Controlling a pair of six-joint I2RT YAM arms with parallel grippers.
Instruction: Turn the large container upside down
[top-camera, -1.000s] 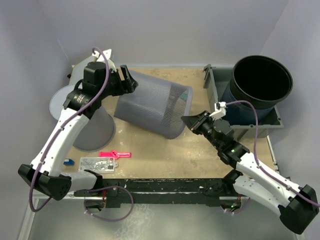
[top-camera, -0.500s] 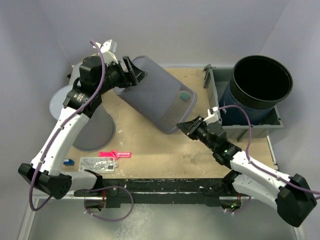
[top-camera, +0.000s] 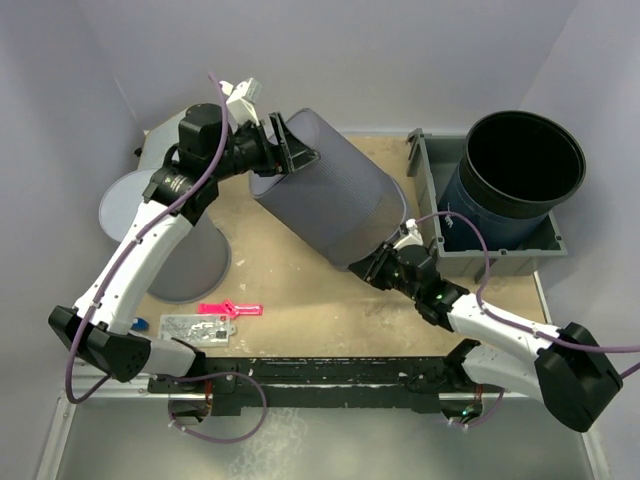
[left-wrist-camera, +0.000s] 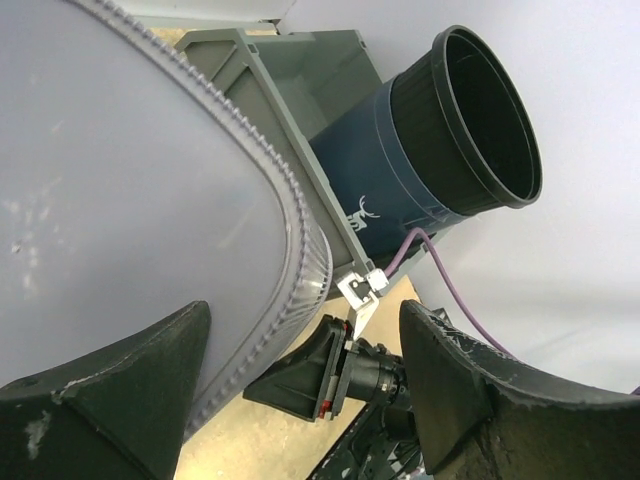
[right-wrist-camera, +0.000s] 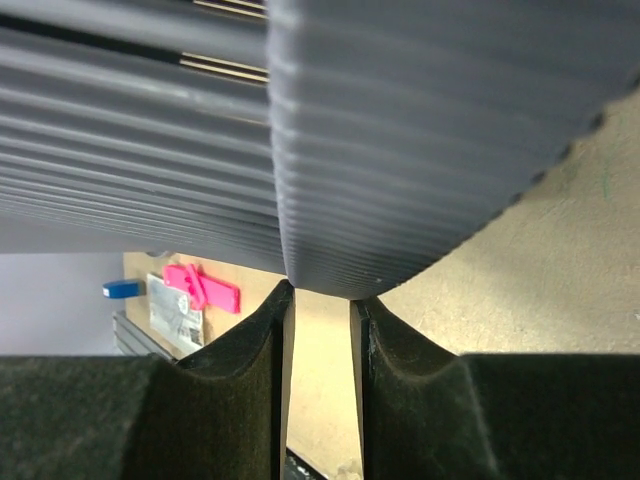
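Observation:
The large grey ribbed container (top-camera: 330, 205) is tilted steeply, upper end at the back left and lower edge on the table at the centre. My left gripper (top-camera: 288, 150) is at its upper end, jaws wide open, with the container's edge (left-wrist-camera: 130, 200) lying against the left finger (left-wrist-camera: 100, 390). My right gripper (top-camera: 378, 265) is at the lower edge. In the right wrist view its fingers (right-wrist-camera: 250, 370) stand only slightly apart, nothing between them, and the ribbed rim (right-wrist-camera: 400, 150) rests just above my right gripper (right-wrist-camera: 320, 295). The right gripper also shows in the left wrist view (left-wrist-camera: 330, 375).
A dark bucket (top-camera: 520, 160) stands in a grey bin (top-camera: 500, 262) at the right. A grey cone-shaped lid (top-camera: 185, 260) sits at the left. A pink tool (top-camera: 230, 309), a printed card (top-camera: 195, 327) and a small blue item (top-camera: 138, 324) lie near the front left.
The container went from lying on its side to steeply tilted. My left gripper rose and moved right with its upper end. My right gripper moved down to the lower rim.

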